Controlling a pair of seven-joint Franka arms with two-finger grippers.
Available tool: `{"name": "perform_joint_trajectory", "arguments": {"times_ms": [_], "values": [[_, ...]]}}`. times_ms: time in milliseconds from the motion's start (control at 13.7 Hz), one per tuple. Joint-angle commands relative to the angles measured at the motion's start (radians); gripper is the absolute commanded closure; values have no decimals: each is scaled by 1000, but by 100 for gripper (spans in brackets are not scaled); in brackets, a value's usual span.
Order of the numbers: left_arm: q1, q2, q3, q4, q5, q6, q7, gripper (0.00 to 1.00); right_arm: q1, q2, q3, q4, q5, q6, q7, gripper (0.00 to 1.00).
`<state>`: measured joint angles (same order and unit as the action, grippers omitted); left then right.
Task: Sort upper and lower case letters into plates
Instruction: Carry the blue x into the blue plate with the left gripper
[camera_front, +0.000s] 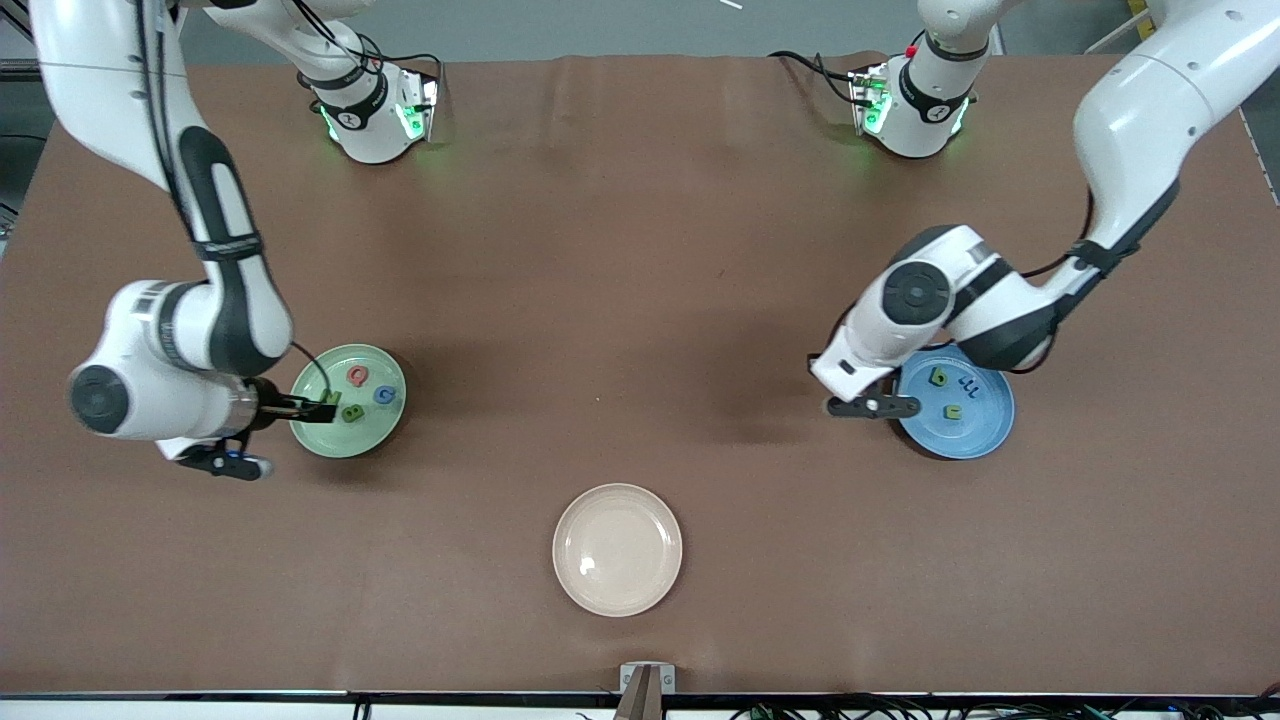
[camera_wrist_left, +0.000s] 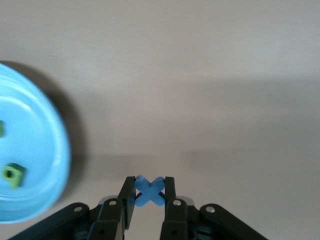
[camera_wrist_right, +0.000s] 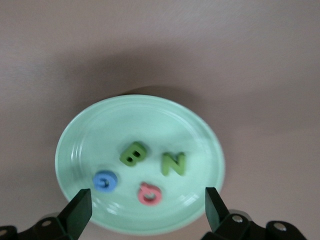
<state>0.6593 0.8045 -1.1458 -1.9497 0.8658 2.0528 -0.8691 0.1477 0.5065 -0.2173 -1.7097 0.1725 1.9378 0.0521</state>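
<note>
One letter remains unplaced: the blue x (camera_wrist_left: 149, 191), light, stiff and small, pinched across its arms by the left gripper (camera_wrist_left: 149, 196) beside the blue plate (camera_wrist_left: 47, 150). Right gripper (camera_wrist_right: 148, 207) hangs spread over the green plate (camera_wrist_right: 200, 135).

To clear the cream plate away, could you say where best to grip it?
Pinch the cream plate's raised rim from above, one finger inside, at its edge farther from the camera: it lies flat, shallow. The left gripper holds the blue x beside the blue plate; the right gripper, open, hangs over the green plate.
</note>
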Motion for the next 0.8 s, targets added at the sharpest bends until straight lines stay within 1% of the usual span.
{"name": "perform_joint_trajectory", "arguments": {"times_ms": [0, 146, 291, 437, 582, 728], "values": [[92, -16, -20, -38, 13, -10, 85, 90, -40, -32, 16, 103, -69, -124, -82, 0], [147, -13, -15, -38, 15, -10, 166, 90, -48, -36, 15, 195, -93, -224, -115, 0], [189, -7, -6, -38, 34, -10, 229, 90, -71, -42, 15, 252, -97, -295, -117, 0], [204, -2, 29, -35, 44, -5, 284, 89, -86, -78, 16, 274, -120, -306, -117, 0], [203, -1, 67, -28, 45, 7, 332, 89, -92, -83, 16, 323, -166, -307, -152, 0], [195, 4, 89, -20, 52, 35, 349, 89, -106, -83, 16, 364, -177, -333, -164, 0]]}}
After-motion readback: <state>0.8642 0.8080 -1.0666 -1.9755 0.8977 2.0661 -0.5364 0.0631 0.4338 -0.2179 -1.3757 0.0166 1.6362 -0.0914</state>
